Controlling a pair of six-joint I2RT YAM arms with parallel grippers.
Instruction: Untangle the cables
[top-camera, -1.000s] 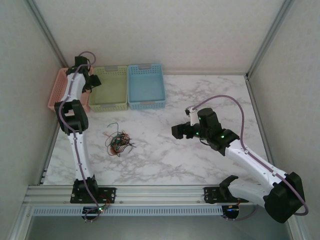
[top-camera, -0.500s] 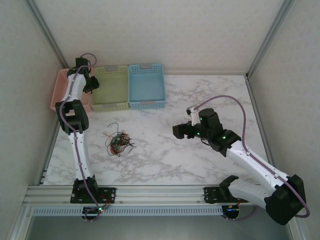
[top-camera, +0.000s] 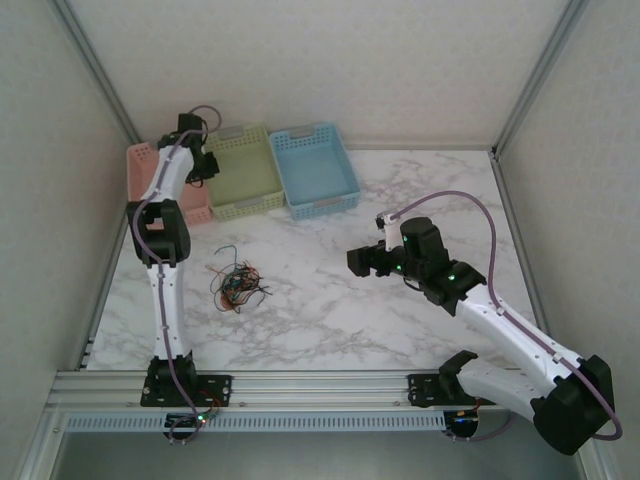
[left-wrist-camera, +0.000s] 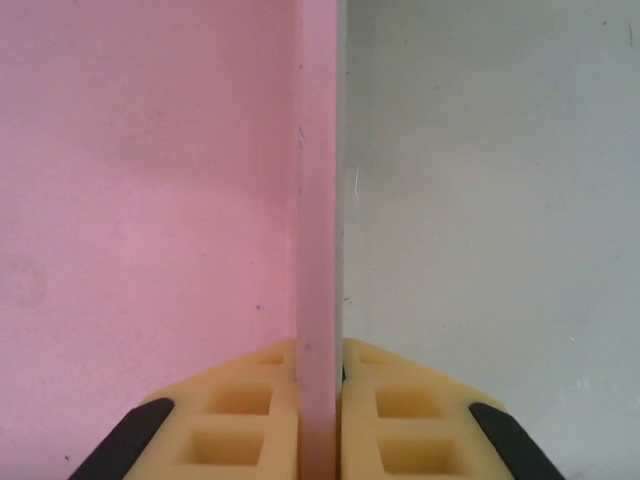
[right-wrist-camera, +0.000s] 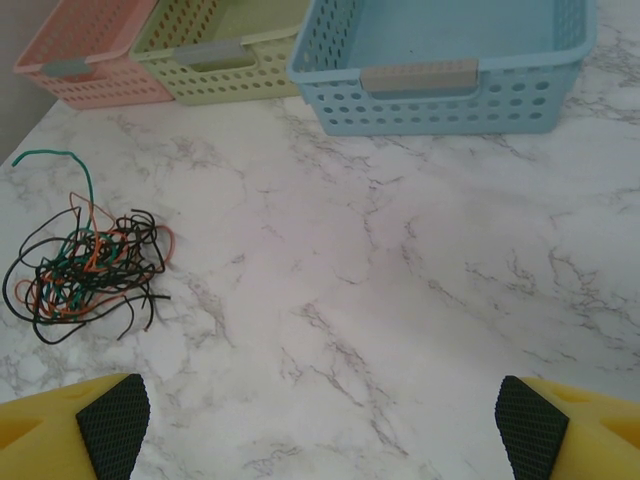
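Pinching a wall of the pink basket (left-wrist-camera: 318, 200), the left gripper (left-wrist-camera: 320, 360) is pressing its yellow fingers (left-wrist-camera: 240, 420) against both faces of it at the far left of the marble table (top-camera: 330, 310). The right gripper (right-wrist-camera: 320, 420) is hovering above the marble, jaws spread wide, gripping nothing. The cables (right-wrist-camera: 88, 268) are lying in a tangled bunch on the table, well apart from both grippers.

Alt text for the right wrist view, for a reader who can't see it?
A tangle of thin black, orange and green cables lies untouched at left on the marble table, ahead of the open right gripper. A pink basket, green basket and blue basket line the far edge.
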